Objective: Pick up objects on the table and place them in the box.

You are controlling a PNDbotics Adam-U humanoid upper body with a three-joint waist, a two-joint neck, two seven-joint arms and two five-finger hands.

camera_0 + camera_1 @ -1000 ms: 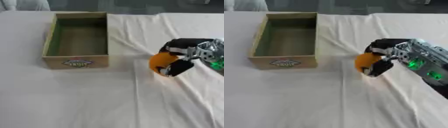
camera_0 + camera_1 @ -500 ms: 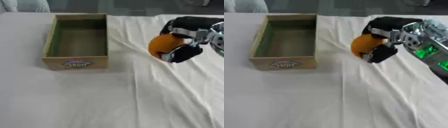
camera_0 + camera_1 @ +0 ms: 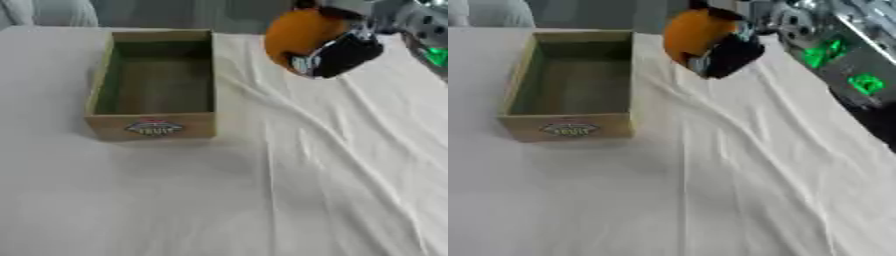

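Note:
My right hand (image 3: 343, 52) is shut on an orange round fruit (image 3: 296, 34), holding it in the air above the white cloth, to the right of the box and near its far end. The fingers wrap the fruit's right and lower side. The cardboard box (image 3: 150, 125) lies open at the left, long side running away from me, with a green inside that looks empty and a fruit label on its near wall. My left hand shows in neither view.
A white wrinkled cloth (image 3: 289, 190) covers the table, with folds running diagonally from the box's far right corner toward the near right. My right forearm (image 3: 842, 65) with green lights comes in from the upper right.
My right hand has lifted the orange fruit off the cloth and carried it up and leftward, toward the box's far end. The box has stayed put.

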